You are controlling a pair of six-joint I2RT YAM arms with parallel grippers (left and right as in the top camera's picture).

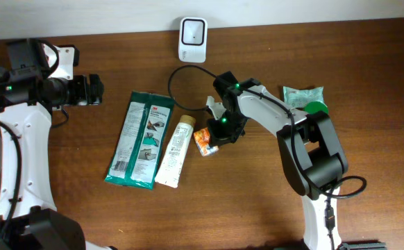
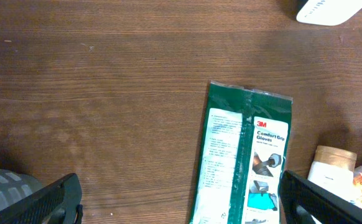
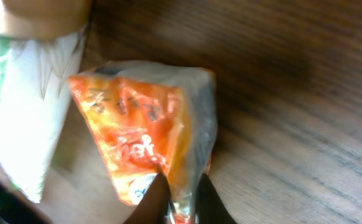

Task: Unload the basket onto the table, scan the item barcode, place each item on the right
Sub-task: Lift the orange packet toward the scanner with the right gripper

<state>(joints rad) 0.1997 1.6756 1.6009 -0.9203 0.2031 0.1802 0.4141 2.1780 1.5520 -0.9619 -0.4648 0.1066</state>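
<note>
White-shelled left arm (image 1: 23,135) and right arm (image 1: 264,107), black joints (image 1: 320,165), green lights (image 1: 237,86), black cables (image 1: 352,182), black fingers (image 2: 318,200)

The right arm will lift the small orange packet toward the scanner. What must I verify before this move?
1. Right gripper shut on the small orange plastic packet: ok.
2. Grip depth: only the packet's edge is pinched; cannot tell if secure.
3. Barcode location on packet: cannot tell.
4. White box-shaped scanner uncovered: ok.
5. Left gripper open, far from the path: ok.
6. Packet clear of the white tube with tan cap: cannot tell.
</note>
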